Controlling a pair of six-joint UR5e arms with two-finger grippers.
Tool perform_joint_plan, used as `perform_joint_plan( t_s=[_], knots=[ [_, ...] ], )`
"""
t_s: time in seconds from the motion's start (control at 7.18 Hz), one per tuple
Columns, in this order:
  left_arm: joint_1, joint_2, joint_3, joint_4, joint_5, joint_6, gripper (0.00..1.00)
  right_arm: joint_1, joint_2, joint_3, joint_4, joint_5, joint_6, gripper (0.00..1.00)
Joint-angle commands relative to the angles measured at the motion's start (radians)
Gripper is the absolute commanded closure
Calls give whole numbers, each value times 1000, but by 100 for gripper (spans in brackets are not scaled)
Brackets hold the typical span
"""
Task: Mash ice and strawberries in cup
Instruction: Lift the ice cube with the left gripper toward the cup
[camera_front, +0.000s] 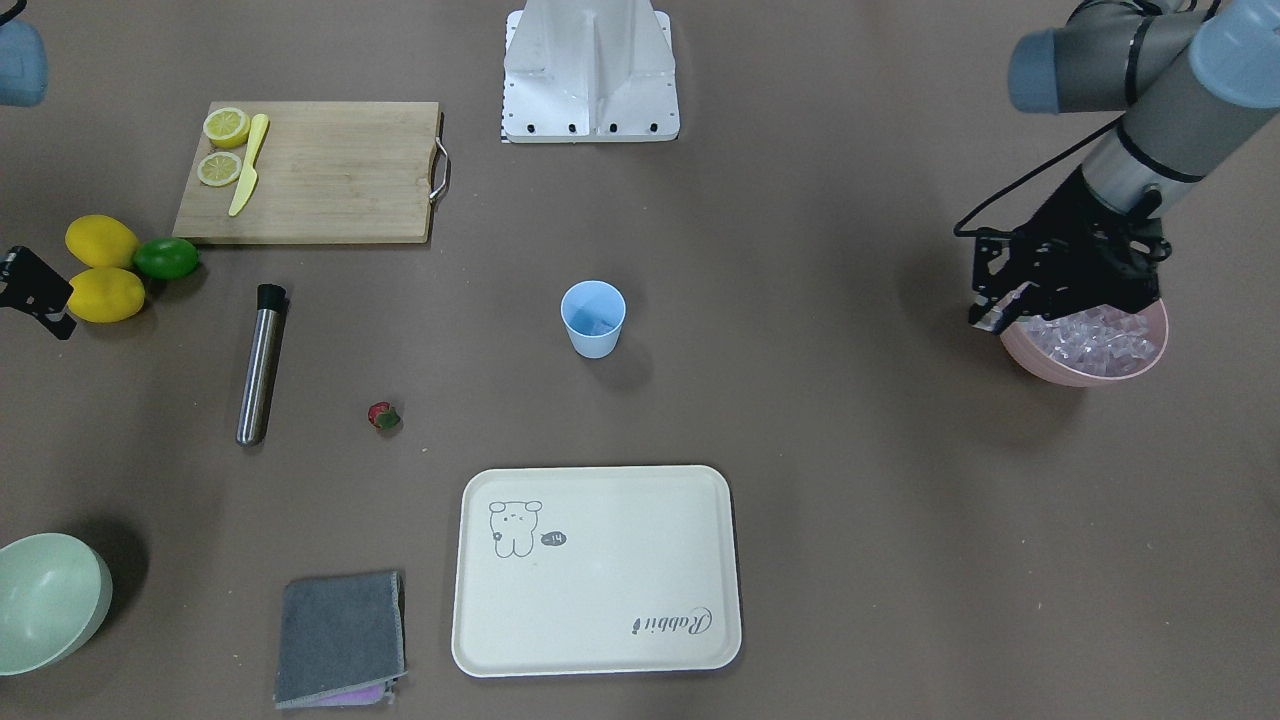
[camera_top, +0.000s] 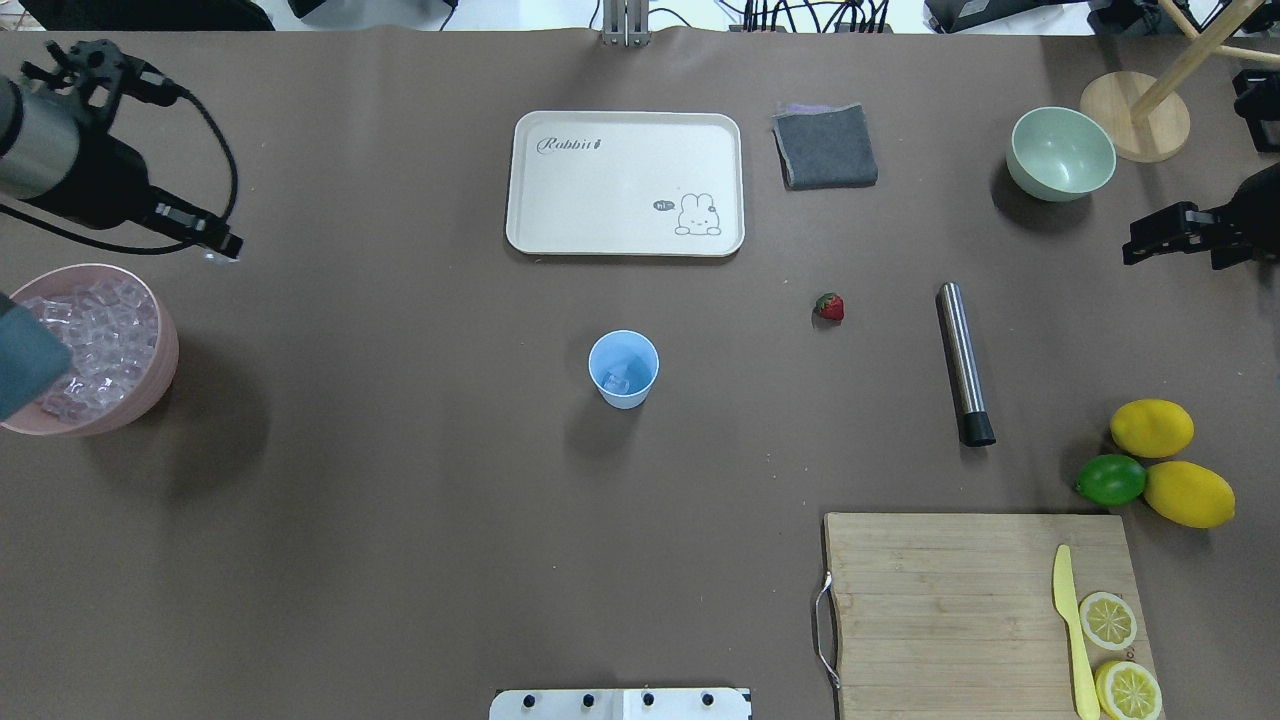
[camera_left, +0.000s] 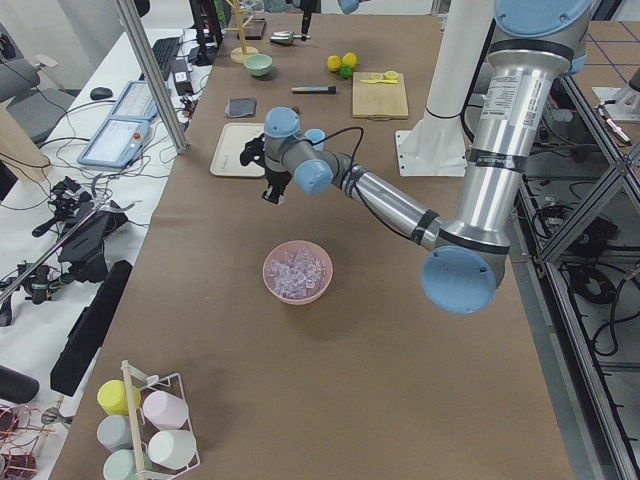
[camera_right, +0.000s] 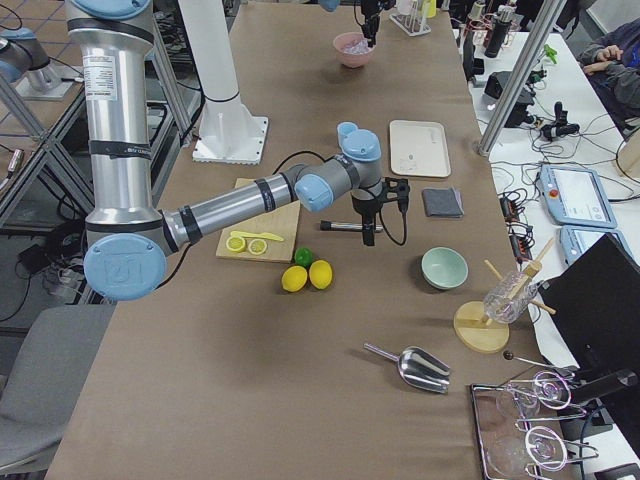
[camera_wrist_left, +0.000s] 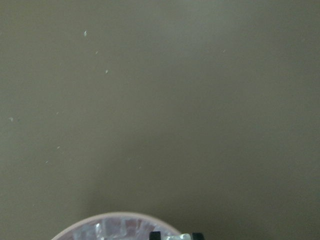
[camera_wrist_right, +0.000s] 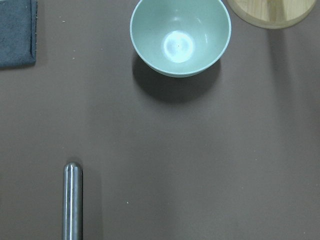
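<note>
The light blue cup (camera_top: 623, 370) stands upright mid-table with a few ice cubes (camera_top: 617, 378) at its bottom. A pink bowl (camera_top: 150, 400) at the table's left end is heaped with more ice (camera_top: 100, 330). My left gripper (camera_top: 222, 248) is in the air beside that bowl, on the cup's side. In the left wrist view its fingertips (camera_wrist_left: 155, 236) look shut on a pale ice cube. One red strawberry (camera_top: 829, 307) lies on the table right of the cup. My right gripper (camera_top: 1135, 248) hovers at the right edge near the steel muddler (camera_top: 963, 362). Its jaws are wide open.
A cream tray (camera_top: 625, 180) and a grey cloth (camera_top: 825, 145) lie beyond the cup. A pale green bowl (camera_top: 1060, 155) sits far right. Two lemons (camera_top: 1152, 428), a lime (camera_top: 1110, 480) and a cutting board (camera_top: 950, 600) with lemon slices and a yellow knife fill the near right.
</note>
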Motion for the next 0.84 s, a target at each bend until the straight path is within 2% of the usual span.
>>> perform_joint_plan(
  t_s=[0.0, 0.14, 0.28, 0.42, 0.7],
  knots=[
    [147, -165, 32, 1, 66, -290, 100, 0, 0, -1, 0, 0, 0, 0],
    [232, -208, 55, -1, 166, -361, 100, 0, 0, -5, 0, 0, 0, 0],
    [274, -280, 99, -1, 226, -424, 100, 0, 0, -5, 0, 0, 0, 0],
    [314, -313, 111, -2, 243, -480, 100, 0, 0, -6, 0, 0, 0, 0],
    [401, -403, 153, -4, 365, -585, 100, 0, 0, -8, -2, 5, 0, 0]
  ],
)
